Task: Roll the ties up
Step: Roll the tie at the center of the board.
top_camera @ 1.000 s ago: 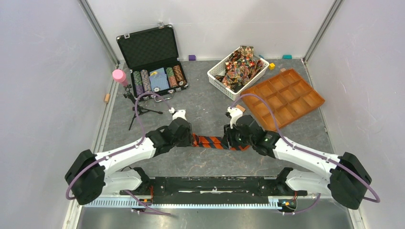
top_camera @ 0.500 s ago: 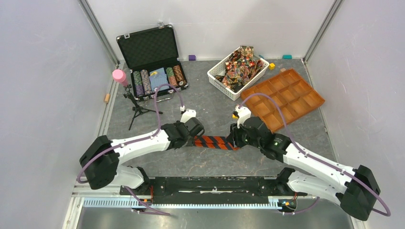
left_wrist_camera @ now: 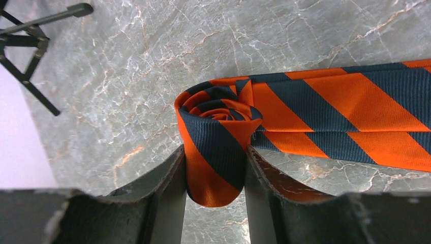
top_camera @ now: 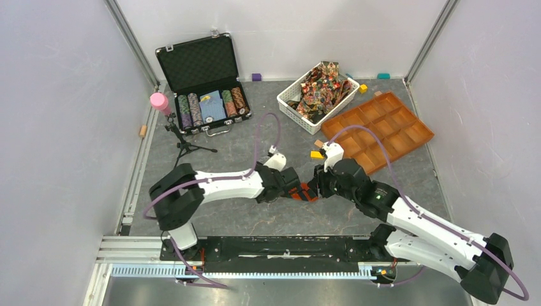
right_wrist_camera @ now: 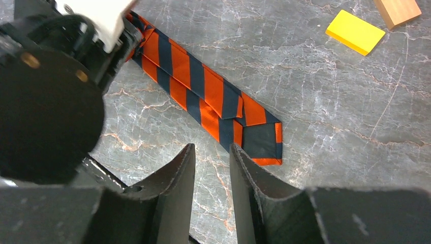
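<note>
Ribbed orange-and-navy tie (left_wrist_camera: 284, 112), one end coiled spirally, on veined stone tabletop (left_wrist_camera: 152, 61)

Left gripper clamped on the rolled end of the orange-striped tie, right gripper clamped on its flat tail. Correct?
Half right. The left gripper is clamped on the rolled end of the orange-striped tie, but the right gripper holds nothing: the right wrist view shows its jaws empty, the flat tail lying on the table beyond them.
</note>
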Controlling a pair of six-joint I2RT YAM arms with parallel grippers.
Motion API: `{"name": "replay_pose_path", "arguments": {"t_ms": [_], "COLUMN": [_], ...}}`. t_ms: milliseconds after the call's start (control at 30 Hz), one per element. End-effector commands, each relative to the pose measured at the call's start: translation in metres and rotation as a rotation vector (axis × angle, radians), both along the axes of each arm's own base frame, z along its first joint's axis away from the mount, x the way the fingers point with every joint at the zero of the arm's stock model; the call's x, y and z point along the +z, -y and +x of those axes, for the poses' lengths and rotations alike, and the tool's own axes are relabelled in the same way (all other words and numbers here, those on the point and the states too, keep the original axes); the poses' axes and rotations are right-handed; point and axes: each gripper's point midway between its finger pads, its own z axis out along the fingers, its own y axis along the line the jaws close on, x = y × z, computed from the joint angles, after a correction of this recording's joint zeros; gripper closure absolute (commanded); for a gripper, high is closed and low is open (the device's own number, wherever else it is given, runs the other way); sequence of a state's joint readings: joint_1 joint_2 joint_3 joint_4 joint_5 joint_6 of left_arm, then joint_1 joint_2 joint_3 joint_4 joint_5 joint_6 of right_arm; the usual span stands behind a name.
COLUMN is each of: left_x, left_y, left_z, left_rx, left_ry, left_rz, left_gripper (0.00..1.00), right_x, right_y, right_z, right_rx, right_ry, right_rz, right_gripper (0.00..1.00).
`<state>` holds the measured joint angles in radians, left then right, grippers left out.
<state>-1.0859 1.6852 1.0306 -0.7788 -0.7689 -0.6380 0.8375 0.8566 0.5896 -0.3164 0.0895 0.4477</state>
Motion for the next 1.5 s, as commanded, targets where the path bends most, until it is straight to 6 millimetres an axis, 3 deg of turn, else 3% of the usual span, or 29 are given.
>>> {"name": "replay_pose_path", "arguments": {"t_ms": [0, 400, 1100, 1233, 1467], "left_x": [0.007, 0.002, 0.005, 0.003, -0.007], "left_y": [0.001, 0.030, 0.064, 0.069, 0.071], "left_z": [0.003, -0.004, -0.013, -0.014, -0.017], "left_rx": [-0.033, -0.087, -0.133, -0.133, -0.130], "left_ry": [0.059, 0.074, 0.066, 0.060, 0.041], "left_rz": [0.147, 0.214, 0.193, 0.183, 0.176], "left_gripper": [0.53, 0.32, 0.28, 0.28, 0.28], "right_x": [0.002, 0.006, 0.008, 0.016, 0.036], "right_y": [0.008, 0.022, 0.030, 0.041, 0.079], "right_z": [0.001, -0.001, -0.001, 0.003, 0.010], "right_rx": [-0.038, -0.089, -0.121, -0.186, -0.376], "right_ry": [0.018, 0.036, 0.047, 0.073, 0.130], "right_rz": [0.007, 0.012, 0.015, 0.017, -0.007], "right_gripper": [0.63, 0.62, 0.62, 0.61, 0.59]}}
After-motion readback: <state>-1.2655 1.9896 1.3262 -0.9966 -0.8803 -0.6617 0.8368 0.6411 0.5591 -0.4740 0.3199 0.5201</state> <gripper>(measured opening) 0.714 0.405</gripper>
